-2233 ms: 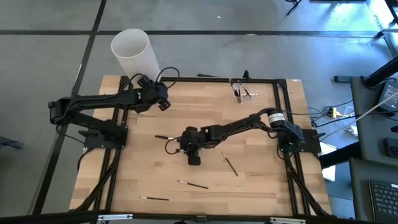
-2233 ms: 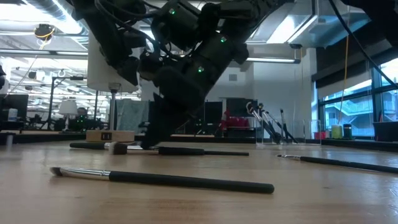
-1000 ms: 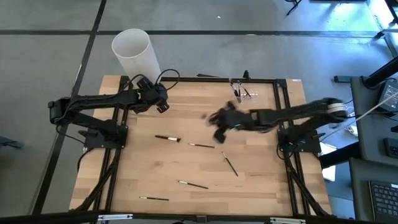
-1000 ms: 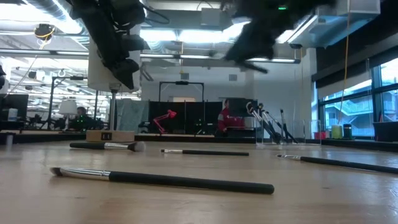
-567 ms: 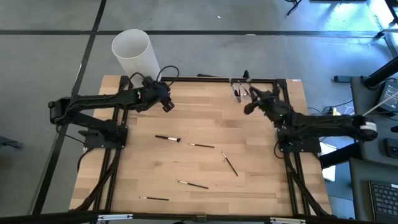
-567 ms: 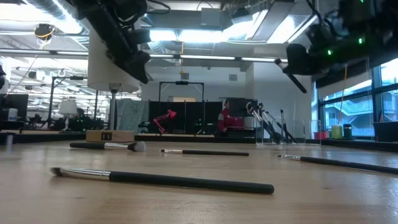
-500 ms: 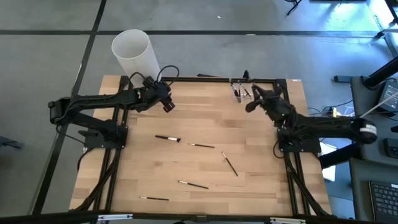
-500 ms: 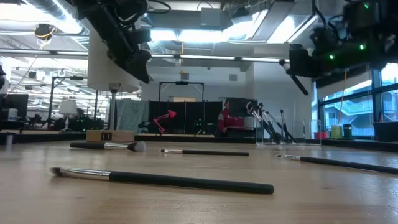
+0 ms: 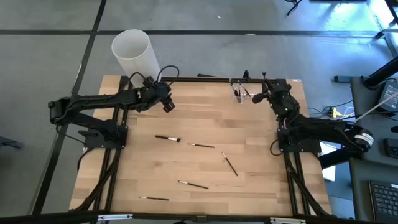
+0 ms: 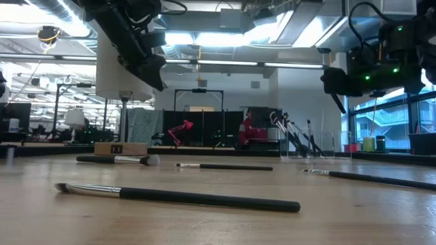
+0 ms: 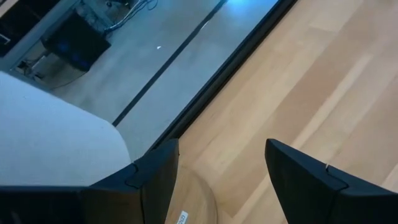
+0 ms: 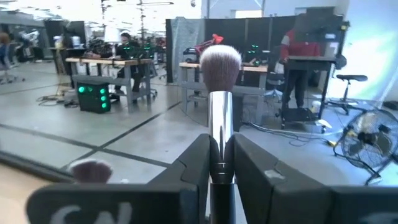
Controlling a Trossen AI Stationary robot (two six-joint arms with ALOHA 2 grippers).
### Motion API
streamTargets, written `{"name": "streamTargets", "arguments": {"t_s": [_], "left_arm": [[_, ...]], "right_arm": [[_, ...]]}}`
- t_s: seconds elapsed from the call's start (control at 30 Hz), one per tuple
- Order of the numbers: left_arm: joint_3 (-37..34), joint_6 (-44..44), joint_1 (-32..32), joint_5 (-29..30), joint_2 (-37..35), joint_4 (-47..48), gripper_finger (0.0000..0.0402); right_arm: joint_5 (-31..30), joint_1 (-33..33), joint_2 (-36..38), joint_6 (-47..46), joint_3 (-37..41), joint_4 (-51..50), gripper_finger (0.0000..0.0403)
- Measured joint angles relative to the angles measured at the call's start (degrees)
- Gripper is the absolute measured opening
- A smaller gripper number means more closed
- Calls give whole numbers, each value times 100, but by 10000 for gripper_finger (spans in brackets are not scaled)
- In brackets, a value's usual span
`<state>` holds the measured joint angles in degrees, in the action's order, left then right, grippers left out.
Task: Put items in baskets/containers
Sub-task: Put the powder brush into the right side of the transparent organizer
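Right hand (image 12: 217,174) pinches upright brush (image 12: 220,106) between its fingers.

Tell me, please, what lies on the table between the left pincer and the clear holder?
Nothing: in the high view, only bare wood runs from the left pincer to the clear holder; the loose brushes lie nearer the camera's bottom edge.

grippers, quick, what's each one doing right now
Left gripper: open, holding nothing, near the white cylinder.
Right gripper: shut on a makeup brush, up by the clear holder.
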<state>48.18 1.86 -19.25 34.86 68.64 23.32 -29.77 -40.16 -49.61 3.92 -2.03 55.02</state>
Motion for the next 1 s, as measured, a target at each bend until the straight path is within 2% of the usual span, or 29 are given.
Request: {"name": "streamTargets", "arguments": {"t_s": [0.13,0.27,0.4,0.57,0.67,0.77,1.0], "left_arm": [[0,-186,0,-43,1,-286,235],[0,-330,0,-191,1,-565,235],[0,-501,0,-281,2,-782,235],[0,-704,0,-305,2,-1168,235],[0,-767,0,-309,2,-1315,235],[0,-864,0,-309,2,-1424,235],[0,-1067,0,-426,2,-1639,235]], "right_arm": [[273,-335,-302,-172,-1,64,55],[408,-599,-712,-195,-1,204,62],[273,-613,-1095,-167,-5,796,68],[99,-529,-1457,-146,-5,1271,57],[110,-529,-1626,-89,-5,1384,56],[385,-533,-1828,-110,-12,1523,64],[394,-538,-2388,-66,-12,1811,60]]}}
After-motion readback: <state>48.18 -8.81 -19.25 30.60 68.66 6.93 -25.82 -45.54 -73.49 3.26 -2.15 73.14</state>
